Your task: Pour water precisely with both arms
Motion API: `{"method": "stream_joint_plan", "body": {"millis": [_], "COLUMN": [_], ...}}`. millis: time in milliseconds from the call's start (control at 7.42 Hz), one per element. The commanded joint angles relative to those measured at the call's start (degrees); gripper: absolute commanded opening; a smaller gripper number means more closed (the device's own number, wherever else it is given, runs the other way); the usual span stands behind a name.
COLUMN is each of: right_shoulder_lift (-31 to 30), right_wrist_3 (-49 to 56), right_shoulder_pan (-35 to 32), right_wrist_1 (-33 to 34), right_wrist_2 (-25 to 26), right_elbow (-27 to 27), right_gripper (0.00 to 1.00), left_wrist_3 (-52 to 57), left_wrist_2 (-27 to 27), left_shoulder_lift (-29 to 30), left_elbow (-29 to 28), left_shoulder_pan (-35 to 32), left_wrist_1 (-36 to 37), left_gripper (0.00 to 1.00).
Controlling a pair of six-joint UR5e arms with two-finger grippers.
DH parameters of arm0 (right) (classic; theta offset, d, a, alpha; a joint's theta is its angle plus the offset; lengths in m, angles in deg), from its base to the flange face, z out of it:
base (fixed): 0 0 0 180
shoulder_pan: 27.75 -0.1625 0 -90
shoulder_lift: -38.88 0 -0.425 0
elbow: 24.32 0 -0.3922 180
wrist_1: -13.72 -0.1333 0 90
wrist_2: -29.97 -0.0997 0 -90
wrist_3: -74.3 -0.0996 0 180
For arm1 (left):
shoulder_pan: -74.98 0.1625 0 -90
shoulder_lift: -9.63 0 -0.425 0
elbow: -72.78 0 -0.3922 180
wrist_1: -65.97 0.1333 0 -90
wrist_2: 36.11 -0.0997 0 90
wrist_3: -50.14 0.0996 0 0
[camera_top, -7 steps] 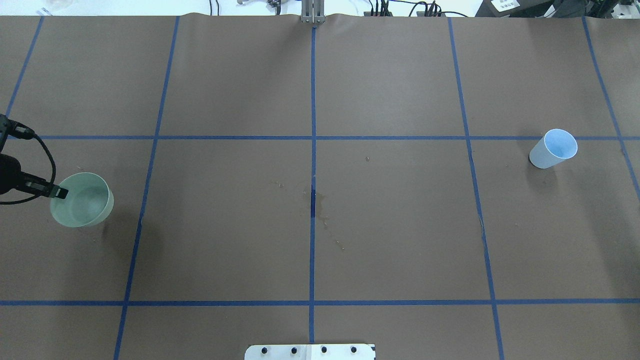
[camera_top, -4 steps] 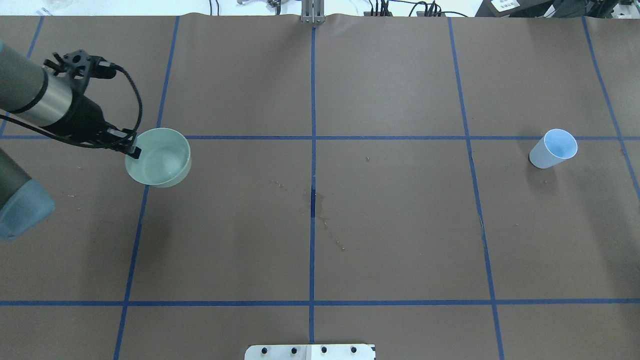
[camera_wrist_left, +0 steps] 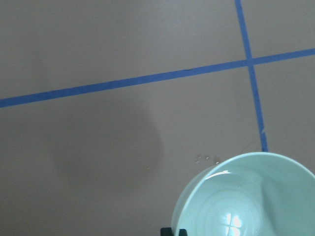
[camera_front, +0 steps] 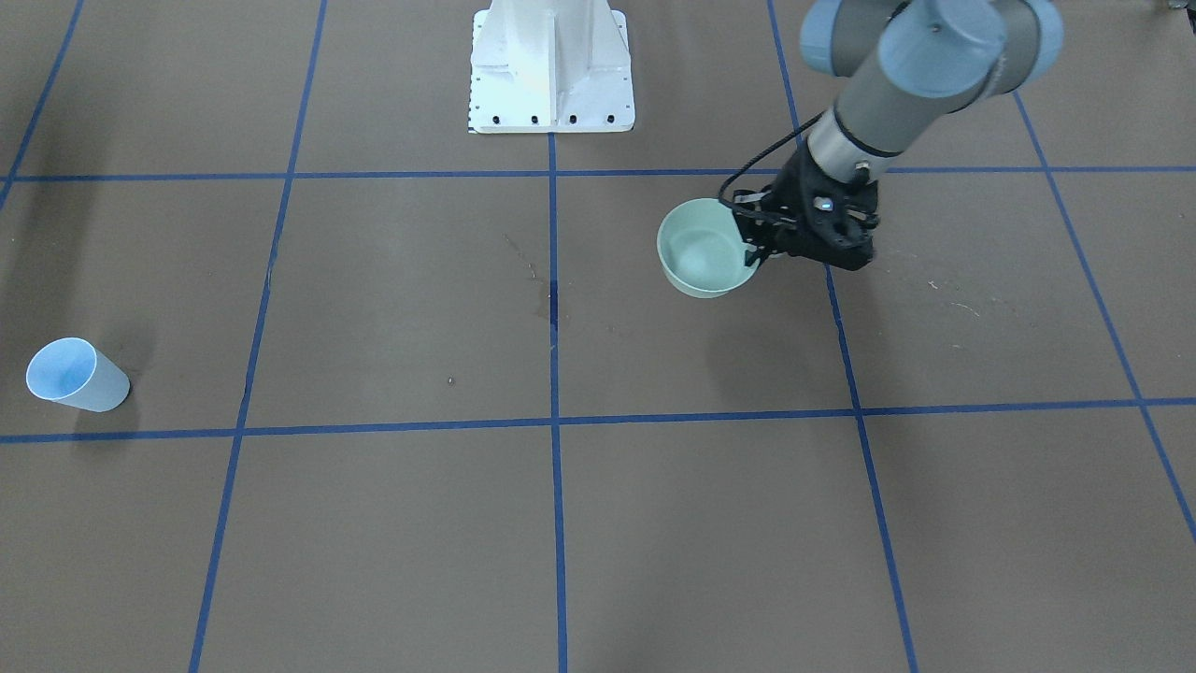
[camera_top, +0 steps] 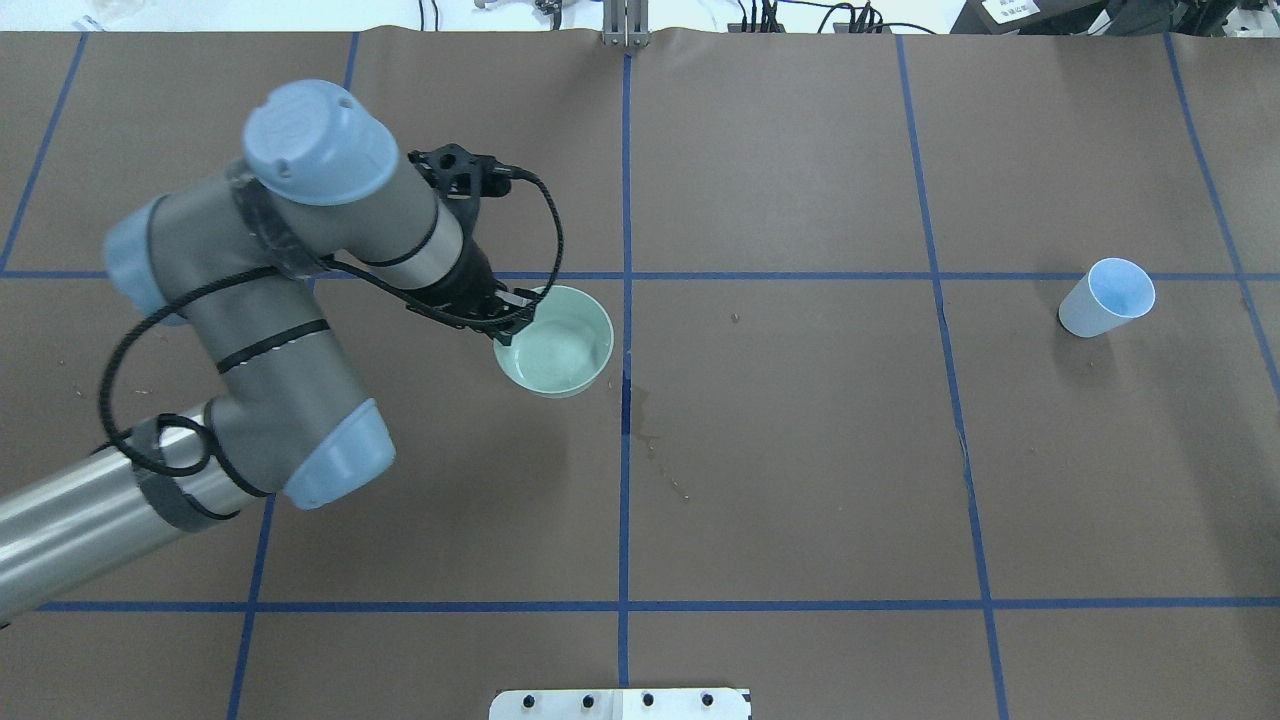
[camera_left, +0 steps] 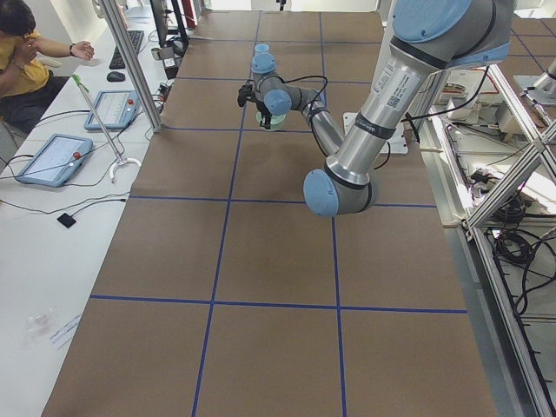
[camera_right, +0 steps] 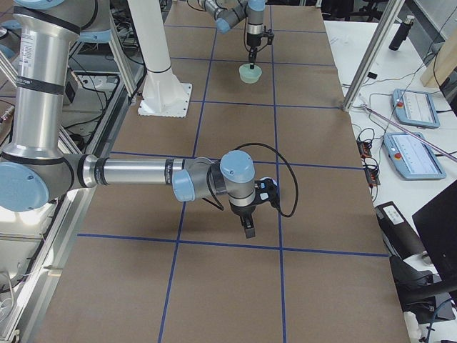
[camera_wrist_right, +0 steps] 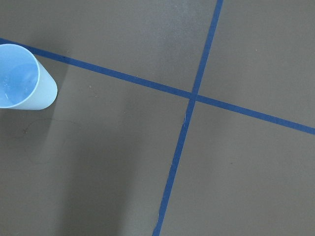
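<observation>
The left gripper point(camera_top: 513, 320) was pinched narrow on the left rim of the pale green bowl point(camera_top: 560, 345), which was upright just left of the centre tape line point(camera_top: 626, 180). The water point(camera_wrist_left: 231, 221) glinted inside the bowl. Far to the right stood a blue cup point(camera_top: 1107, 297). How far the right gripper point(camera_right: 248, 227) was open could not be told.

One bowl point(camera_top: 562, 346); one cup point(camera_top: 1106, 297); two arms point(camera_top: 272, 362)
</observation>
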Motion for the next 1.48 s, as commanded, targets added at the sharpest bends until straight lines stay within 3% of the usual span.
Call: {"method": "stream_joint_plan", "body": {"millis": [0,404,539,674,809,1078,1348], "right_shoulder_lift": [-0.17,-0.26,-0.35,-0.26,-0.26,-0.26,0.0], "right_wrist_3": [0.0,0.0,0.0,0.0,0.0,0.0,0.17], "right_shoulder_pan": [-0.07,0.02,-0.07,-0.07,-0.07,-0.07,-0.07], "right_wrist_1": [0.0,0.0,0.0,0.0,0.0,0.0,-0.09], "right_wrist_2": [-0.03,-0.03,-0.03,-0.03,-0.03,-0.03,0.05], "right_elbow": [0.03,0.03,0.03,0.03,0.03,0.03,0.47], "right_gripper": [1.0,1.0,1.0,1.0,1.0,1.0,1.0], "left_wrist_3": [-1.23,-1.93,-1.93,-1.93,-1.93,-2.2,-1.67], "left_wrist_2": [-3.22,-3.84,-5.07,-5.16,-5.25,-6.3,-4.83], "left_shoulder_lift": [4.69,4.86,4.86,4.86,4.78,4.86,4.52], "left_elbow": [-9.03,-13.19,-13.45,-13.89,-14.15,-13.11,-9.34], "left_shoulder_pan": [3.69,5.1,5.63,5.64,5.64,5.2,0.74], "left_wrist_1": [-6.15,-9.9,-9.98,-10.59,-11.82,-11.83,-9.82], "left_gripper": [0.0,0.0,0.07,0.4,0.99,1.0,1.0]}}
